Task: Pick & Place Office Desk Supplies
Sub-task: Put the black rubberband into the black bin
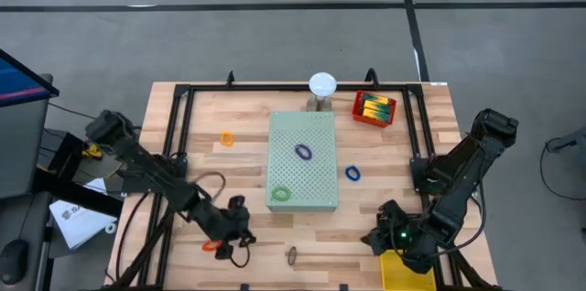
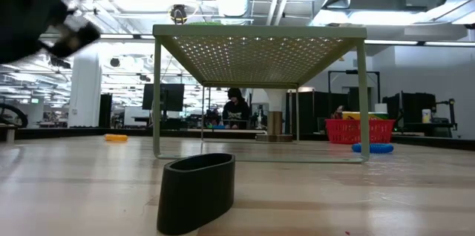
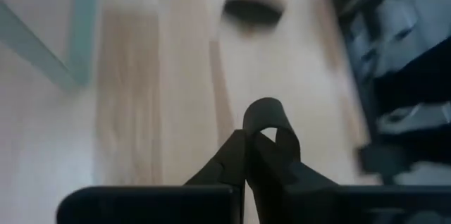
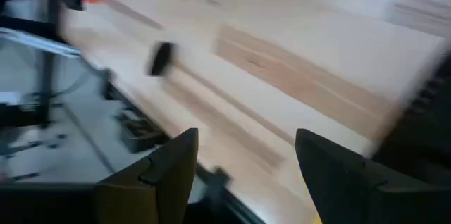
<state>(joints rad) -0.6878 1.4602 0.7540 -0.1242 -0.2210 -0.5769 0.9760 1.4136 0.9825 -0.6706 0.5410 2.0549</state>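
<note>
The left gripper (image 1: 222, 233), fingers closed, hovers at the desk's near-left edge just right of an orange band loop (image 1: 210, 246) (nearest arm); the right gripper (image 1: 383, 236) waits open near-right.

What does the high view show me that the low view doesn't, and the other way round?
Only the high view shows the purple band lying on top of the perforated board, plus both arms, with the left gripper shut near the front edge. Only the low view shows the space under the board and a person beyond the table. Both show the black loop, the red basket, the orange band and the blue band.
</note>
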